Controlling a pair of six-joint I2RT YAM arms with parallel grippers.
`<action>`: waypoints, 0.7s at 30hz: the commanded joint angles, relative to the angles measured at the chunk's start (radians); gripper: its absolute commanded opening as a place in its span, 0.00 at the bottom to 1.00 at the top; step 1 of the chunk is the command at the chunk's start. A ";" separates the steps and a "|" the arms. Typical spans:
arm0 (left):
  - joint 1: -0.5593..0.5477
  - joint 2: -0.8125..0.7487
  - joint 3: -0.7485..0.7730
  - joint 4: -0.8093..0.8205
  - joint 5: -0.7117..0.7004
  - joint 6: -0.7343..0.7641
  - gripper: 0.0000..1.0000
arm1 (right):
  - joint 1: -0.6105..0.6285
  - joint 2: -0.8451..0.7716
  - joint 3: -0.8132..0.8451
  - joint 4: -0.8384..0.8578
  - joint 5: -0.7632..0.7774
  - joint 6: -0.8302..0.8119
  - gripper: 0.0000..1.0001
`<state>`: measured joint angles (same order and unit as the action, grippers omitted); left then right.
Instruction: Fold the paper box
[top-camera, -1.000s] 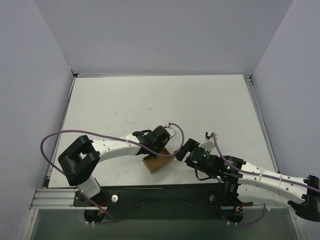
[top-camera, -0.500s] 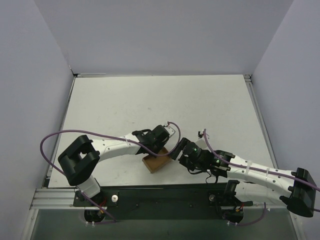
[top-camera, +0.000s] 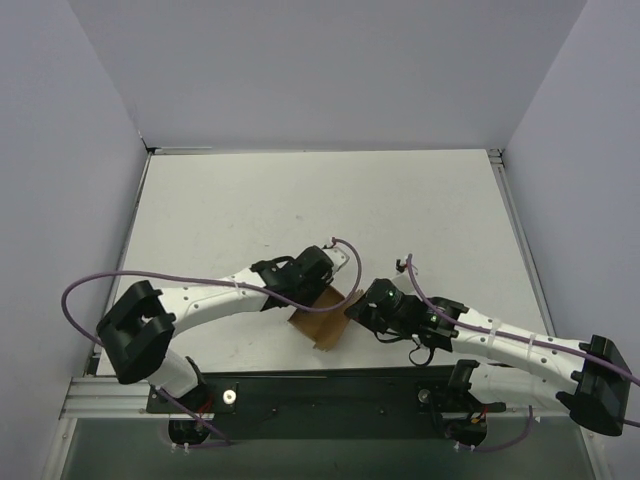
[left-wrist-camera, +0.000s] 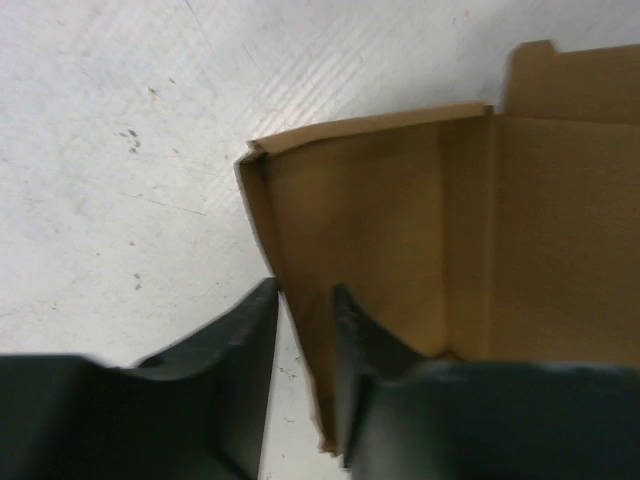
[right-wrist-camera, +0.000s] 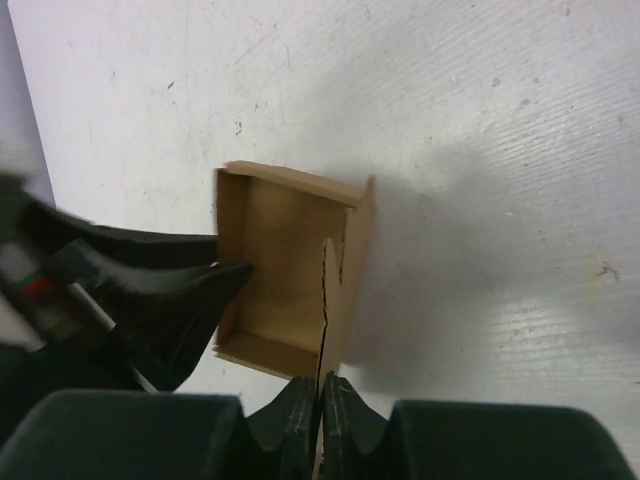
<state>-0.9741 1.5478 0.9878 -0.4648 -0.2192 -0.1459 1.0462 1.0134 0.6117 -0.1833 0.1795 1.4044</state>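
overhead, the paper box (top-camera: 322, 322) lies half-folded near the front edge of the table (top-camera: 250, 200), between left gripper (top-camera: 322, 296) and right gripper (top-camera: 351, 311). left wrist view: fingers (left-wrist-camera: 240, 340) slightly parted, straddling one upright wall without squeezing. right wrist view: fingers (right-wrist-camera: 346, 412) pinched tight on the box's side panel.

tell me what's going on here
Two robot arms are folding a brown paper box near the front edge of the table. The right end effector is pinched shut on the thin edge of one side wall. The left end effector straddles the opposite wall, one finger inside the box and one outside, jaws slightly apart and not clamping. The box is partly formed: an open tray with its walls standing up and no lid closed over it.
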 joint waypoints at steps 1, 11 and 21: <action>-0.012 -0.159 -0.014 0.074 0.001 0.016 0.49 | -0.011 -0.007 0.014 -0.007 0.021 -0.031 0.05; -0.009 -0.478 -0.100 0.176 -0.019 0.032 0.76 | -0.044 0.008 0.207 -0.249 0.164 -0.325 0.00; 0.112 -0.589 -0.121 0.242 0.292 0.072 0.85 | -0.281 0.178 0.500 -0.479 -0.224 -1.017 0.00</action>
<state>-0.9180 0.9920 0.8726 -0.3157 -0.1246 -0.1074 0.8162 1.0775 0.9901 -0.4858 0.1463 0.7719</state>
